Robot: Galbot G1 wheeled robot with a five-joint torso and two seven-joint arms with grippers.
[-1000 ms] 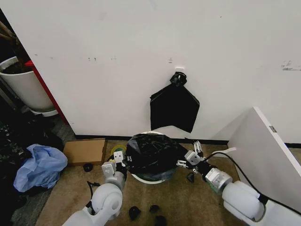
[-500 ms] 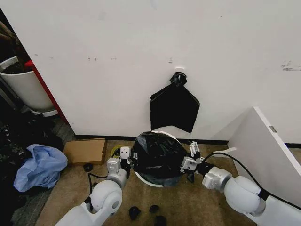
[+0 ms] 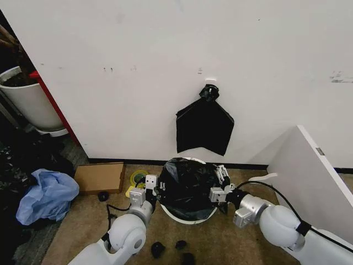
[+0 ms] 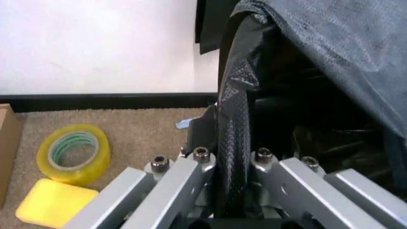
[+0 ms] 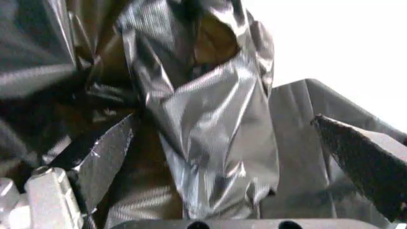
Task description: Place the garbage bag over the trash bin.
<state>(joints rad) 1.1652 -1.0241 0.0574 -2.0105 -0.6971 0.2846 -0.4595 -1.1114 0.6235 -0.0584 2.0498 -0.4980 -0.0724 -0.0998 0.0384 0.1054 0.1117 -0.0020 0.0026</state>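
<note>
Black garbage bag point(image 3: 186, 185) had dropped lower over the trash bin point(image 3: 190, 218) by the wall; left claw point(image 3: 153, 190) pinched its edge, right claw point(image 3: 220, 186) stood wide, film draped between.

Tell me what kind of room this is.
Probably a storage or utility corner indoors: a bare scuffed wall, brown carpet strewn with a cardboard box, tape roll and blue bag, plus the bin being lined.

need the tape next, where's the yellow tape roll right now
In the head view the yellow tape roll lies on the carpet by the wall's baseboard, between the cardboard box and the trash bin, near the left gripper.
</note>
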